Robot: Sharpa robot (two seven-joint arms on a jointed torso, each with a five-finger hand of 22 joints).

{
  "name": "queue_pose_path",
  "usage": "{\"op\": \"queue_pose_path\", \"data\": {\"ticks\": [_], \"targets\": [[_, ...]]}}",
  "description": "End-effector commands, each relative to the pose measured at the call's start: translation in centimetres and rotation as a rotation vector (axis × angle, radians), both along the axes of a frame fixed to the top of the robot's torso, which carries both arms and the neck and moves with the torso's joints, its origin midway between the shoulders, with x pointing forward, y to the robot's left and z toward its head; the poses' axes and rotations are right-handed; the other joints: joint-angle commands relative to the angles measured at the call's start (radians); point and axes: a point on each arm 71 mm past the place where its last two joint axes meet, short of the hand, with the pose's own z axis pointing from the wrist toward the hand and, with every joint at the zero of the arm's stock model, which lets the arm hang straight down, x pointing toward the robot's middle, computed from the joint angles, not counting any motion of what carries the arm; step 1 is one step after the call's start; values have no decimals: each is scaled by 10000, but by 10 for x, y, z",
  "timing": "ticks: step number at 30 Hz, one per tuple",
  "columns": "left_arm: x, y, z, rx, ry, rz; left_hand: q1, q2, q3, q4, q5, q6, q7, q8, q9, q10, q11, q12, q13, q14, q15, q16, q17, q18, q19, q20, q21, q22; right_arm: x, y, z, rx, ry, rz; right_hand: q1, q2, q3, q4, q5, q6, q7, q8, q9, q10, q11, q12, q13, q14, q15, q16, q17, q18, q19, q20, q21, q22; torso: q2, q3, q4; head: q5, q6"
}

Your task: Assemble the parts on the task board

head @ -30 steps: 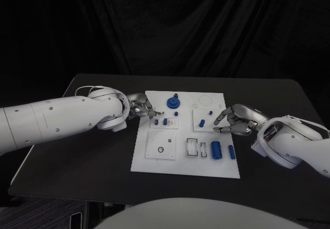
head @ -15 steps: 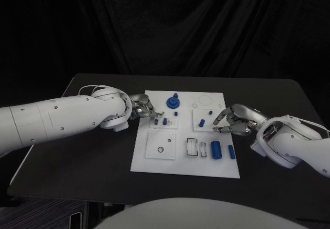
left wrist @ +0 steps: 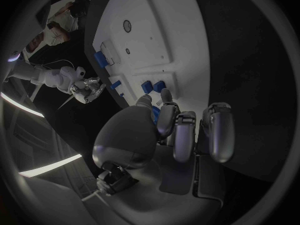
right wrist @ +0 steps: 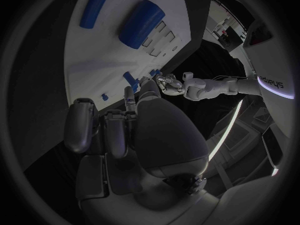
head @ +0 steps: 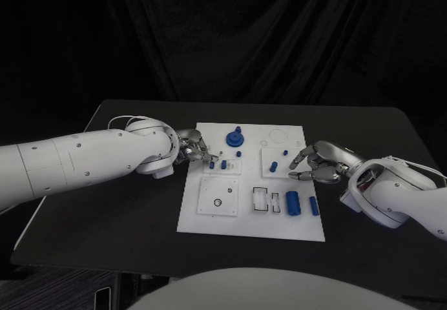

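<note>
The white task board (head: pixel 251 223) lies mid-table with small blue parts (head: pixel 292 202) lying or standing on it. The left hand (head: pixel 193 147) hovers at the board's left edge, fingers curled; whether it holds anything I cannot tell. The right hand (head: pixel 316 163) sits at the right edge, fingers curled in, grasping nothing visible.

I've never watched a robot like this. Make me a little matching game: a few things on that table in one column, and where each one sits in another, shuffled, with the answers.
Things:
1. left hand
2. right hand
3. blue knob
4. thick blue cylinder

Places:
A. lying on the board's near part, right of the slots
B. at the board's left edge
C. standing at the board's far end
D. at the board's right edge

Pairs: 1-B, 2-D, 3-C, 4-A
</note>
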Motion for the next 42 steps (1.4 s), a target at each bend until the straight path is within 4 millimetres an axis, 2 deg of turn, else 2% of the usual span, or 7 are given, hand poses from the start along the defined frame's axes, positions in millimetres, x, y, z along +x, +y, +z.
{"op": "queue_pose_path", "data": {"ticks": [1, 5, 13, 20, 29, 42], "targets": [[-2, -2, -2, -28, 202, -87, 62, -6, 58, 6, 58, -88, 13, 52, 30, 1365, -229, 3161, 2628, 1055, 59, 27, 2632, 97, -22, 62, -58, 2006, -1, 0, -1, -73, 37, -27, 229, 277, 6, -32, 58, 65, -16, 56, -9, 327, -258, -67, -271, 736, -56, 52, 1115, -23, 71, 2, 2, 1608, 5, 1, 7, -4, 1], [-2, -3, -3, -30, 238, -125, 83, -7, 98, 14, 119, -202, 30, 53, 71, 1365, -213, 3161, 2628, 1055, 73, 27, 2632, 121, -80, 73, -163, 1973, -1, 0, -1, -85, 56, -25, 229, 277, 6, -32, 58, 65, -16, 56, -9, 327, -258, -67, -271, 736, -56, 52, 1115, -23, 71, 2, 2, 1608, 7, -8, 10, -10, 1], [-4, -5, -5, -27, 316, -191, 75, -1, 124, 31, 153, -283, 53, 31, 77, 1365, -195, 3161, 2628, 1055, 87, 27, 2632, 140, -126, 84, -246, 1946, -1, 1, -2, -107, 94, -17, 237, 269, 8, -31, 77, 60, -16, 52, -17, 324, -260, -70, -278, 737, -61, 52, 1115, -22, 70, -3, -5, 1608, -3, -1, 8, -43, 1], [-5, -5, -6, 8, 387, -220, 90, -5, 206, 34, 334, -421, 98, -64, 24, 1365, -153, 3161, 2628, 1055, 124, 27, 2632, 151, -159, 117, -310, 1930, -1, 1, -2, -112, 110, -12, 237, 269, 8, -31, 77, 60, -16, 52, -17, 324, -260, -70, -278, 737, -61, 52, 1115, -22, 70, -3, -5, 1608, -3, 2, 8, -88, 1], [-5, -6, -7, 109, 531, -269, 144, -33, 322, 19, 570, -431, 124, -223, -132, 1365, -125, 3161, 2628, 1055, 155, 27, 2632, 161, -183, 150, -363, 1918, -1, 2, -2, -109, 118, 2, 237, 269, 8, -31, 77, 60, -16, 52, -17, 324, -260, -70, -278, 737, -61, 52, 1115, -22, 70, -3, -5, 1608, -2, 9, -2, -69, 1], [-7, -8, -10, 313, 823, -386, 169, -44, 356, 12, 623, -417, 125, -249, -163, 1365, -123, 3161, 2628, 1055, 158, 27, 2632, 180, -226, 155, -441, 1894, -1, 1, -2, -112, 135, 2, 251, 268, 15, -32, 94, 62, -18, 51, -24, 324, -263, -71, -279, 735, -64, 47, 1106, -21, 70, -9, -11, 1609, 1, 8, 5, -96, 1]]}}
